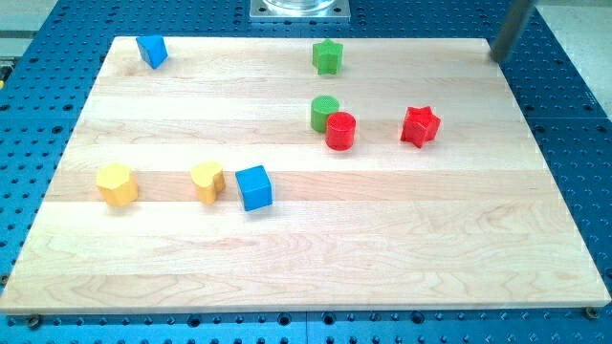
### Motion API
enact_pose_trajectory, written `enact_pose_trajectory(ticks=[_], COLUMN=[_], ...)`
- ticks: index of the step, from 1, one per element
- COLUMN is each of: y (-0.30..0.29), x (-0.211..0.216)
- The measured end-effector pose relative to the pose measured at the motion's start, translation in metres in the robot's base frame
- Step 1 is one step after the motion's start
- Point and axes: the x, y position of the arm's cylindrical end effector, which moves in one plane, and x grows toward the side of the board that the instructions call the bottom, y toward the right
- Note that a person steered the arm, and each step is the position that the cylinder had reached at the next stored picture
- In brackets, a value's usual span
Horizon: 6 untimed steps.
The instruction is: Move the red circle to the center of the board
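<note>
The red circle [340, 130] stands on the wooden board [306, 258], a little right of and above the board's middle. It touches a green circle [324, 112] just up and to its left. A red star [420, 126] lies to its right, apart from it. My rod comes in at the view's top right, and my tip [496, 58] is at the board's top right corner, far from the red circle.
A green star [327, 56] sits near the top edge. A blue block [152, 51] is at the top left. A blue cube [254, 187], a yellow heart [207, 181] and a yellow hexagon [117, 183] line the left middle.
</note>
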Motion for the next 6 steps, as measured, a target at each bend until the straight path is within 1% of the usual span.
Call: enact_pose_trajectory(ticks=[1, 2, 3, 4, 5, 6], y=[-0.124, -0.182, -0.173, -0.207, -0.258, -0.26], x=[0.022, 0.071, 0.116, 0.147, 0.161, 0.14])
